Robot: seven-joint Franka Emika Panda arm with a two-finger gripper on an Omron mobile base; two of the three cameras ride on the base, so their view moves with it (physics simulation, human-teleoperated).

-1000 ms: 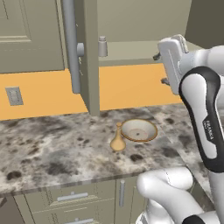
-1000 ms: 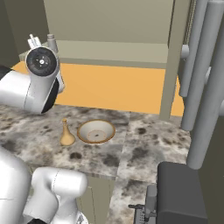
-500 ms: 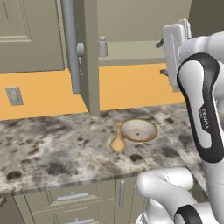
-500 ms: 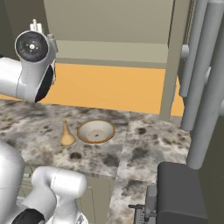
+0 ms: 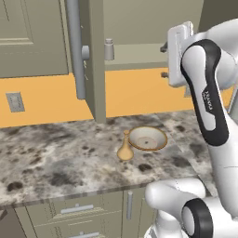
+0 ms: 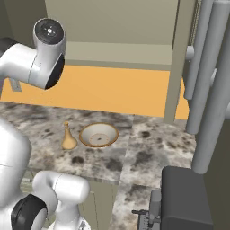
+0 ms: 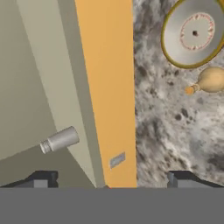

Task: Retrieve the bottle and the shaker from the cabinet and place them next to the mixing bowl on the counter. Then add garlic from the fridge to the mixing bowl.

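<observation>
The shaker [image 5: 109,49] stands upright on the shelf inside the open cabinet [image 5: 139,18], in the upper middle of the left base view, just right of the swung-out door's edge. In the hand view the shaker [image 7: 60,140] shows at the lower left, lying slantwise in the frame against the pale cabinet interior.

The bottle [image 5: 124,149], a small tan one with a bulging base and thin neck, stands on the desk [image 5: 56,153] touching or just beside the left edge of the mixing bowl [image 5: 147,138], in the centre of that view. In the right base view the bottle [image 6: 68,138] is again left of the bowl [image 6: 99,134], at the centre left. In the hand view they sit at the upper right, bowl [image 7: 194,33] above bottle [image 7: 210,80].

The hand [image 7: 109,180] is released: its two dark fingertips stand far apart at the bottom of the hand view with nothing between them. In the left base view the hand [image 5: 163,60] is raised at the upper right, level with the cabinet shelf and well apart from the shaker.

An orange wall [image 5: 135,90] runs between cabinet and desk.
</observation>
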